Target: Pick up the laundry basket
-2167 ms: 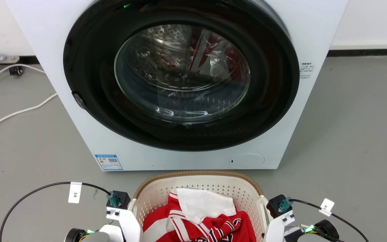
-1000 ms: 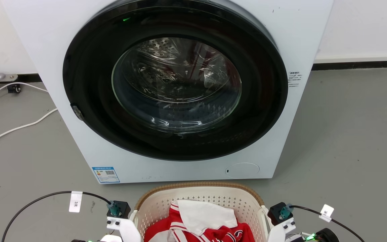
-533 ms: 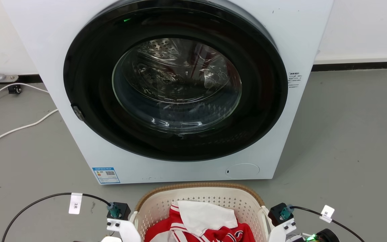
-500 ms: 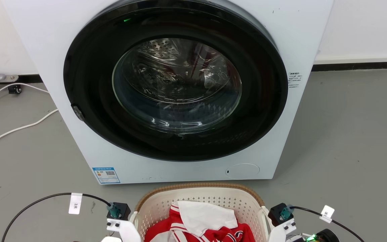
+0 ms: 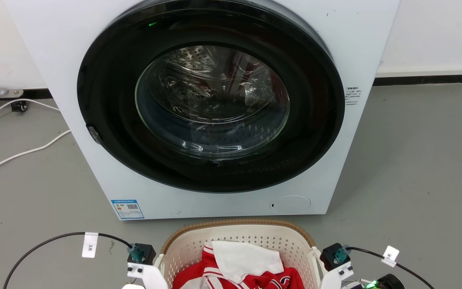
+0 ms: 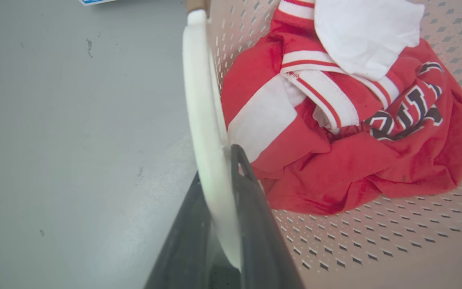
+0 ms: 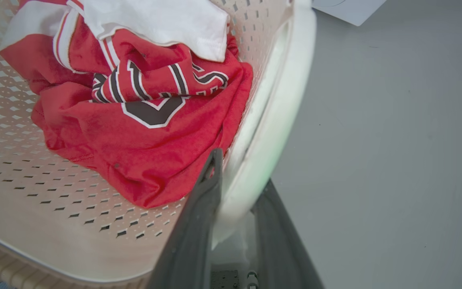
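Observation:
The laundry basket (image 5: 237, 233), cream perforated plastic with a brown woven rim, sits at the bottom centre of the head view, just in front of the washing machine. My left gripper (image 6: 217, 164) is shut on the basket's white left handle (image 6: 199, 100), one dark finger on each side of it. On the other side, my right gripper (image 7: 242, 168) is clamped the same way on the white right handle (image 7: 283, 100). Inside the basket lie a red-and-white jersey (image 6: 335, 160) and a white cloth (image 6: 363, 32). I cannot tell whether the basket's base touches the floor.
A white washing machine (image 5: 46, 60) with a shut round glass door (image 5: 213, 100) stands directly ahead, close to the basket's far rim. White cables (image 5: 22, 152) trail over the grey floor at the left. Bare grey floor (image 5: 415, 160) lies on both sides.
Since 2.2 s ago the whole head view has shifted, so the camera moved. Over the last second basket, clothes and both grippers hold the same places.

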